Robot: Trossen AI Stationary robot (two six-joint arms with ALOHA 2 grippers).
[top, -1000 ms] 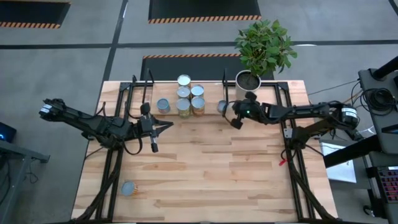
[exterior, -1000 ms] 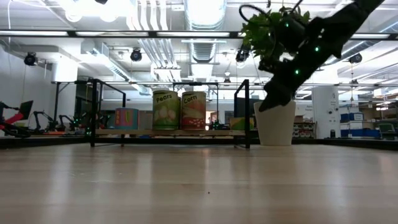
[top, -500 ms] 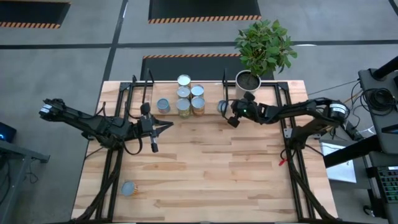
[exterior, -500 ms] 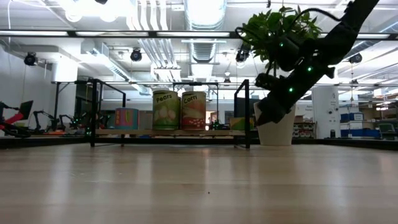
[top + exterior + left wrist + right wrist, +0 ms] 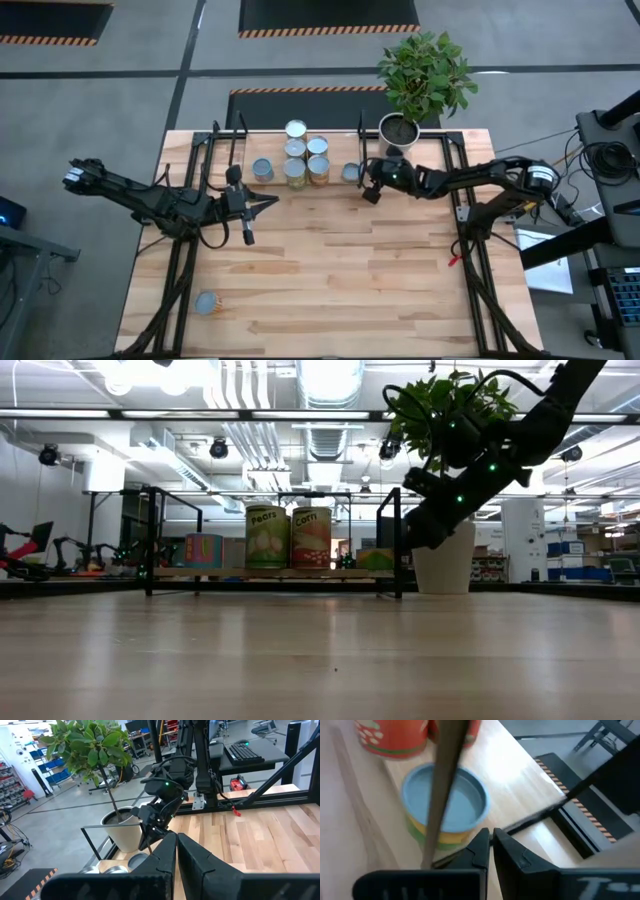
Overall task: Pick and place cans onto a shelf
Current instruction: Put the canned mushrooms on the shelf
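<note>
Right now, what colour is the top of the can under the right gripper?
Pale blue; the can's top shows best in the right wrist view.

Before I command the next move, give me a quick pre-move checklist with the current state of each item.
1. Right claw empty: ok, shut on nothing.
2. Right claw free of the blue-topped can at the shelf's right end: cannot tell, it sits right beside it.
3. Left claw parked away from the shelf: ok, shut over open tabletop.
4. Stray can near the table's front left: not ok, not yet shelved.
5. Plant pot clear of the right arm: cannot tell.
</note>
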